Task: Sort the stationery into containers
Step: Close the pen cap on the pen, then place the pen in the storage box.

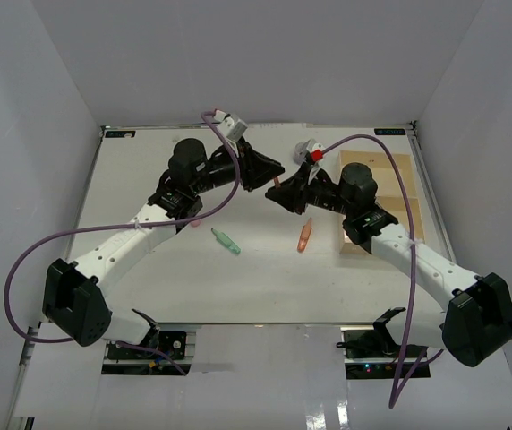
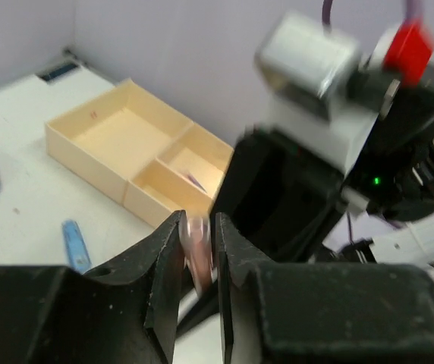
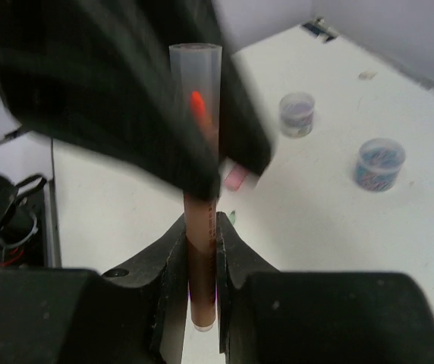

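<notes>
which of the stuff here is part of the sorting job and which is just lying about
Job: pen held by left claw and right claw, green marker, orange marker, blue piece, pink eraser, nearer pot, farther pot, wooden tray.
Lying about: purple cable, corner label.

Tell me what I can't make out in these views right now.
Top external: the right arm covers the near compartments of the tray.
Left wrist: the pen between the jaws of the left gripper is a pink blur, with only its upper end showing.
Right wrist: the pen's upper half, above the right gripper, runs behind a dark blurred shape.
</notes>
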